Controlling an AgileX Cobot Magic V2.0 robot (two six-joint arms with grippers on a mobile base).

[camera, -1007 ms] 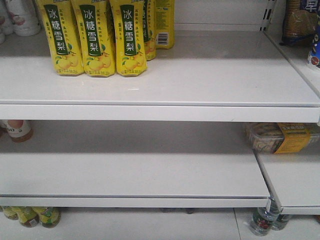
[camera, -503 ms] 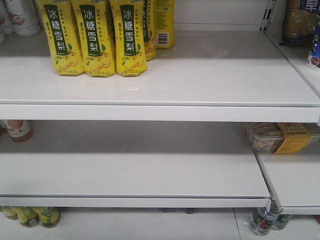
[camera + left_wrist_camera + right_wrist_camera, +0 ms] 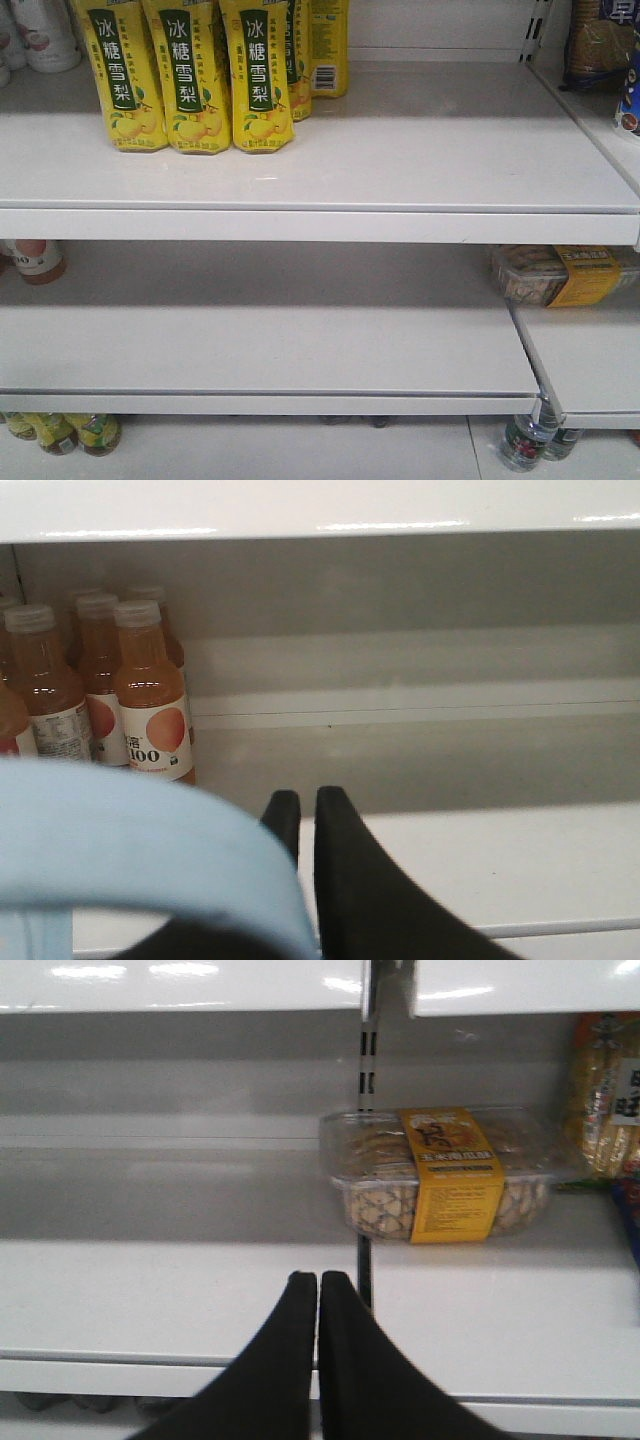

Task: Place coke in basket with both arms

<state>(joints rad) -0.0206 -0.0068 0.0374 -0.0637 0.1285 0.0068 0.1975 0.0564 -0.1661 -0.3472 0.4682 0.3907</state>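
In the front view, the yellow pear-drink cartons are cut off at the top edge, and the white bottles in the upper left corner show only their lower parts. On the middle shelf a peach-coloured bottle is hidden above by the shelf over it. Bottles under the lowest shelf show only their lower parts, too small to read. In the left wrist view, a blurred pale blue band covers the lower left and hides part of the left gripper. The snack bags at the right edge of the right wrist view are cropped.
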